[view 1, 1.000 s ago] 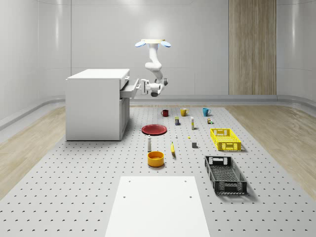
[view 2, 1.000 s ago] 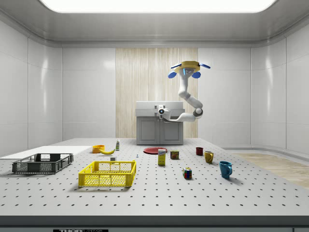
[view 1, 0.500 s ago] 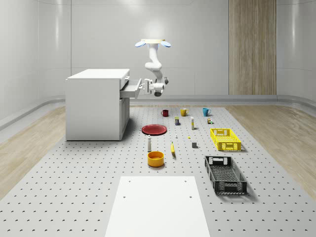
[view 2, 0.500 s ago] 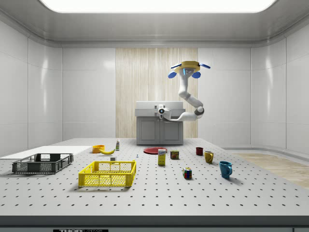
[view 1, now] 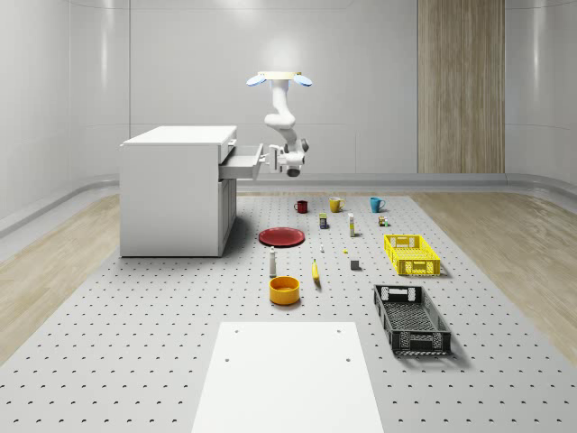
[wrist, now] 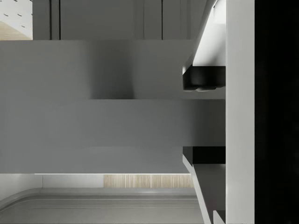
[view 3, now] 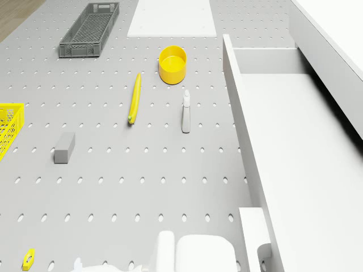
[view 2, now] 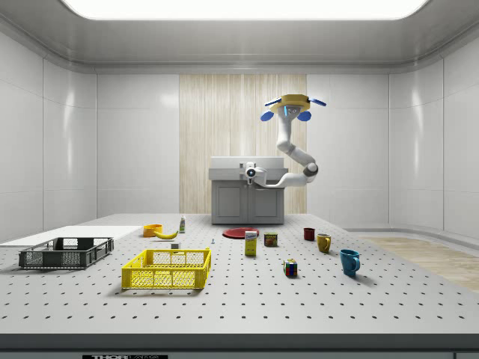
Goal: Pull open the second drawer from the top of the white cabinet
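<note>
Hovering beside the white cabinet (view 1: 176,189), above the pegboard surface (view 1: 162,343). Blocked directly ahead of the claw (view 1: 268,160) by the pulled-out drawer (view 1: 239,163) front, with fingertips (wrist: 203,78) hard against it. Open air behind the claw and to both sides. Well below the claw, scattered low obstacles: red plate (view 1: 282,236), spray bottle (view 3: 186,111), banana (view 3: 134,98), yellow bowl (view 3: 172,64).

You see a plain white box-shaped cabinet (view 1: 177,191), a flat red round plate (view 1: 282,236), a yellow slatted plastic crate (view 1: 411,254), a dark grey one (view 1: 411,318), and a grey counter (view 1: 135,343) patterned with rows of holes.
</note>
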Available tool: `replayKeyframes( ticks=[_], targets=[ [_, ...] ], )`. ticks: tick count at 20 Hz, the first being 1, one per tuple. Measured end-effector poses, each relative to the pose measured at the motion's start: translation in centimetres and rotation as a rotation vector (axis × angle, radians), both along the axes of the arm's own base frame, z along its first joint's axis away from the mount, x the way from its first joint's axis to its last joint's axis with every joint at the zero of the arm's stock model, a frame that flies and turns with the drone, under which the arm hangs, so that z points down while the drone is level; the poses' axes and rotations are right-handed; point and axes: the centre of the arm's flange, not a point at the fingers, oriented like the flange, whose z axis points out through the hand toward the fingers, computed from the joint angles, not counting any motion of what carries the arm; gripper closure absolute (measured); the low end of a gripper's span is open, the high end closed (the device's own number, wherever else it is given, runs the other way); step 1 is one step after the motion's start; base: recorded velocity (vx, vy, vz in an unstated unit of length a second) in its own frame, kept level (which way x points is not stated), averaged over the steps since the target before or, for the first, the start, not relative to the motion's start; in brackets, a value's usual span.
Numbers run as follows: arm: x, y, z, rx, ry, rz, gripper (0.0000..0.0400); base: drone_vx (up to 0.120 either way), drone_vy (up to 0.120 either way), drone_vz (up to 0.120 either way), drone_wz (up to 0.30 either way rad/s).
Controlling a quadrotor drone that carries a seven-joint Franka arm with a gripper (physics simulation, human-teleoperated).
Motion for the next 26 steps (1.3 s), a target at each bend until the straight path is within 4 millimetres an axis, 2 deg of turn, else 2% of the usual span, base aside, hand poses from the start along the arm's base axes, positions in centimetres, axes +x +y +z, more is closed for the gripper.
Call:
replayKeyframes(
  ticks=[4,6,17,21,26],
  targets=[
    [0.0,-1.9,0.0,-0.001,0.01,0.0,0.0252,0.0,0.0,0.0,0.0],
    [0.1,-2.8,-0.2,0.003,-0.01,0.0,0.0268,0.0,0.0,0.0,0.0],
    [-0.1,-8.6,0.0,-0.001,-0.001,0.0,0.0253,0.0,0.0,0.0,0.0],
    [0.0,-10.2,0.1,0.004,-0.001,-0.001,0.0161,0.0,0.0,0.0,0.0],
    [0.0,-11.1,0.2,0.008,-0.002,-0.001,0.0118,0.0,0.04,0.0,0.0]
  ],
)
